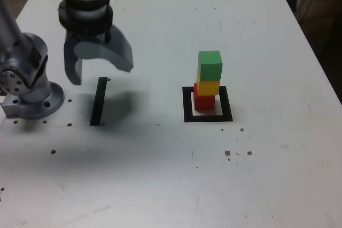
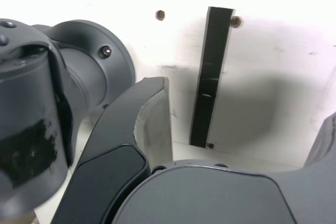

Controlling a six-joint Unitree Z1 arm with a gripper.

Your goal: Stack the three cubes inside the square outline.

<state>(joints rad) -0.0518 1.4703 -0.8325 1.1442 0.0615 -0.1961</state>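
Cubes (image 1: pixel 208 80) stacked in square outline (image 1: pixel 186 105) (green top); fingers (image 1: pixel 122 53) apart, empty.

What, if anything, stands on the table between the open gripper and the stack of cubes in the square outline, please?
Nothing visible does. The gripper hangs open and empty above the black strip, toward the exterior view's left. The table between it and the stack, green cube on yellow cube on red cube in the square outline, is bare.
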